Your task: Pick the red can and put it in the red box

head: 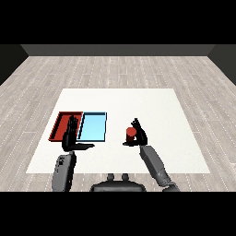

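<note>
One red can (131, 133), seemingly upright, right hand (139, 135) beside it

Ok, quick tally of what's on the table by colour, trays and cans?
Red: 2, the red tray and the red can
Light blue: 1, the light blue tray
Total: 3

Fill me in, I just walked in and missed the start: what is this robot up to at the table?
The robot's right hand is open beside a red can, which sits to the right of the two trays on the white table. The red tray and the light blue tray lie side by side at the left, both without a can in them. The left hand is open, fingers straight, over the near edge of the red tray.
</note>
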